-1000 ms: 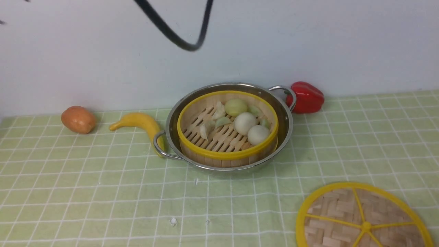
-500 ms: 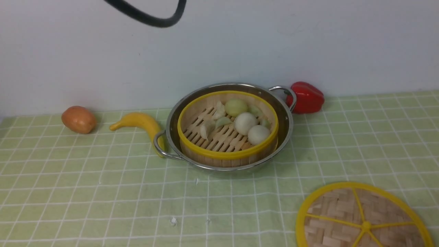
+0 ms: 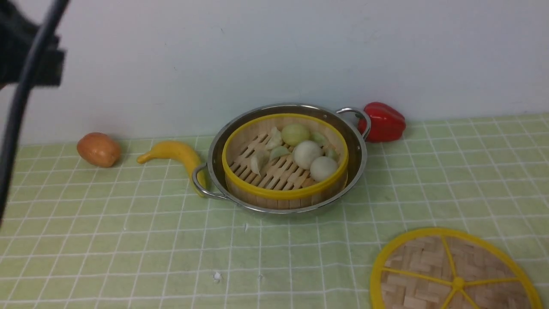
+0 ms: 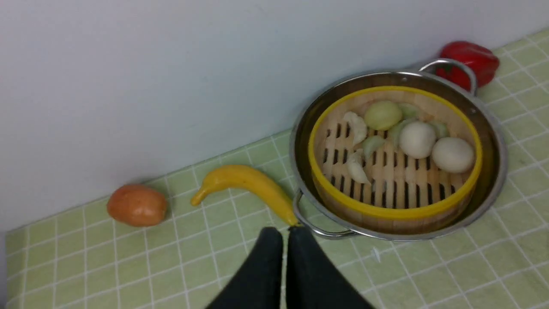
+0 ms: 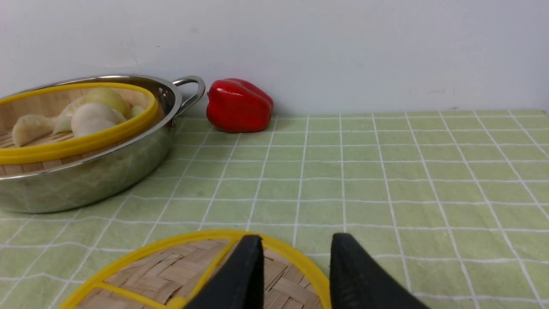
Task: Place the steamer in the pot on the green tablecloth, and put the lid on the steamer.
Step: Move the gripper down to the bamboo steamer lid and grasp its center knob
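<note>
The steamer (image 3: 274, 171), a bamboo basket with yellow rims and pale buns and dumplings, sits inside the pot (image 3: 359, 148) at the back middle of the green tablecloth (image 3: 128, 240). The lid (image 3: 429, 262) lies flat on the cloth at the front right. In the left wrist view my left gripper (image 4: 285, 231) is shut and empty, held above the cloth, apart from the steamer (image 4: 386, 180) and pot (image 4: 493, 171). In the right wrist view my right gripper (image 5: 296, 240) is open, well above the cloth on the near side of the lid (image 5: 163, 274), with the pot (image 5: 85, 180) off to one side.
A yellow banana (image 3: 176, 152) lies against the pot's left handle, with an orange-brown potato (image 3: 98, 149) further left. A red pepper (image 3: 384, 121) sits behind the pot's right handle. A white wall (image 3: 274, 51) runs close behind. Part of my left arm and its cable (image 3: 25, 56) hang at the upper left.
The black cable and left arm have swung from the top middle of the front view to the upper left. The steamer, pot and lid have not moved.
</note>
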